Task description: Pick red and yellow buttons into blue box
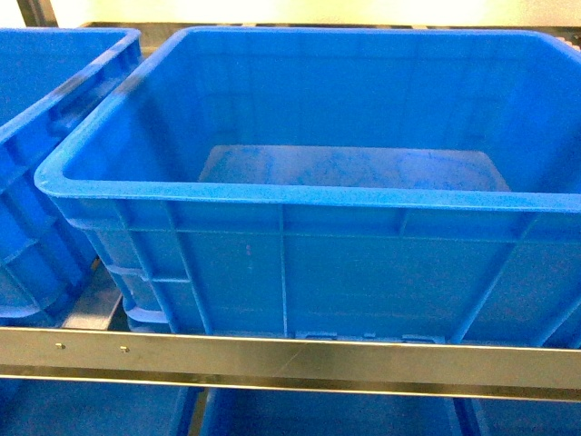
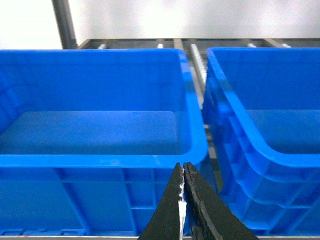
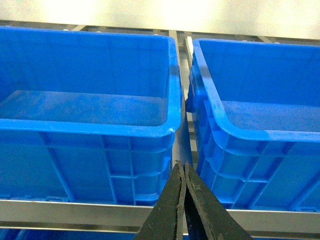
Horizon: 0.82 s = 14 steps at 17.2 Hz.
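metal shelf rail (image 1: 290,359), blue box (image 1: 300,195) apparently empty, pale wall

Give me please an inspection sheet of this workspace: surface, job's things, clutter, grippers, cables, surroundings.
Surface: metal rack rail in front of the crates.
Job's things: blue box on the rack, visible floor bare and scuffed; buttons not seen.
Clutter: second crate to its left, third crate to its right.
Grippers: left gripper shut, holds nothing; right gripper shut, holds nothing.
Cables: nothing seen.
Surroundings: pale wall behind, more blue below the rail.
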Available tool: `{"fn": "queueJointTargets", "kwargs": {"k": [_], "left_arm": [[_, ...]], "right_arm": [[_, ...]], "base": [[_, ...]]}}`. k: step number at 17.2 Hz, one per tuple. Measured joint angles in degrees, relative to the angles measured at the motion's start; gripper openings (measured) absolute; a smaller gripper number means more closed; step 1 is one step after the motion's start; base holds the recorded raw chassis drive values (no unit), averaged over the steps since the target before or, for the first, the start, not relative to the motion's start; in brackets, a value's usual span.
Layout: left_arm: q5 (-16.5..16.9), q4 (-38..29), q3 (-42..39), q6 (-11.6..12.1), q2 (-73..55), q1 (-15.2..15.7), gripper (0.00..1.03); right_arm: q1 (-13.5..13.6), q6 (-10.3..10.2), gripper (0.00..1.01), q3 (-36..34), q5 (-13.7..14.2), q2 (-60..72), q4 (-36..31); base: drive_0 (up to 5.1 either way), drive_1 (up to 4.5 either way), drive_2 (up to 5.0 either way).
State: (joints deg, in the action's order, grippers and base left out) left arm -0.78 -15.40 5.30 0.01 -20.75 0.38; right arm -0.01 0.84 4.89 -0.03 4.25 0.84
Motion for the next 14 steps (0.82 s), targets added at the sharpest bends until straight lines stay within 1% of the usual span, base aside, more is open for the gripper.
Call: {"fn": "queueJointTargets", "kwargs": {"k": [1,5,7,10,12,13,14], "left_arm": [[0.8,0.8,-1.0,0.0,1.6,-0.7,0.02],[0.8,3.4,-2.6,0.0,6.0,-0.4,0.02],[0.8,4.4,-3.3,0.0,7.9,-0.4,0.02],[0.8,5.5,-4.5,0.0,11.0,-0.4,0.02],[0.8,16.1,-4.5,0.0,19.6,-0.4,0.02],[0.7,15.0,-4.2,0.0,20.1,-0.4,0.02],[0.8,16.0,-4.5,0.0,20.2,-0.4,0.02]], "right_arm": [[0.0,0.0,0.02,-0.8,0.0,-0.4,0.0],[0.0,0.0,0.02,-2.1,0.0,-1.5,-0.4],[0.0,0.0,0.02,-4.0,0.0,-4.0,-0.3],[0.0,0.0,0.02,-4.1,0.0,-4.0,-0.6],[0.0,0.0,0.02,-4.1,0.0,-4.0,-0.6],[0.0,0.0,0.02,-4.1,0.0,-4.0,-0.6],[0.0,0.0,0.02,-4.1,0.0,-4.0,-0.7]], "base": [[0.0,0.00,0.0],[0.0,0.00,0.0],[0.0,0.00,0.0],[0.0,0.00,0.0],[0.0,0.00,0.0],[0.0,0.00,0.0],[0.0,0.00,0.0]]}}
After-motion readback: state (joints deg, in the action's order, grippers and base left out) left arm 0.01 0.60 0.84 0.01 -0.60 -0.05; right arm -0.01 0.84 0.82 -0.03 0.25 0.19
